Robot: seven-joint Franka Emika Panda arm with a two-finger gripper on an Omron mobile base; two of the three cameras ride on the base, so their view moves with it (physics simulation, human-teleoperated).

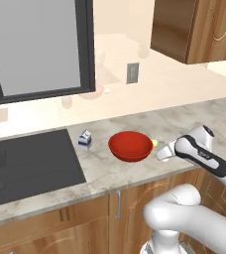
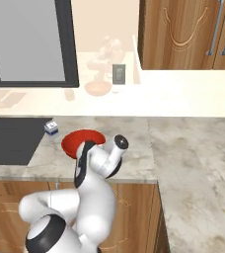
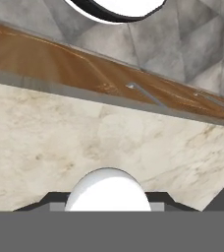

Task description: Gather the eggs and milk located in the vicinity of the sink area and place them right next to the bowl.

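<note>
Egg [image 3: 108, 191], white and round, sits clamped in the tool [image 1: 165, 154], seen close up at the bottom of the hand view. Tool hovers low over the marble bench [image 1: 135, 171], just right of the red bowl [image 1: 130, 145]. A second, pale-yellow egg [image 1: 154, 143] already lies touching or just beside the bowl's right rim. Milk carton [image 1: 85, 139] stands upright between the bowl and the dark sink basin [image 1: 28, 163], near the bowl but apart from it; whether that counts as placed is unclear. Judged progress: one egg down, one egg ready to drop, milk maybe left to nudge closer. Room: bare bench right of the bowl is wide, but the front edge is near in the hand view, with wood cabinet fronts [image 3: 84, 74] below. Release should stay inboard so the egg can't roll off.
</note>
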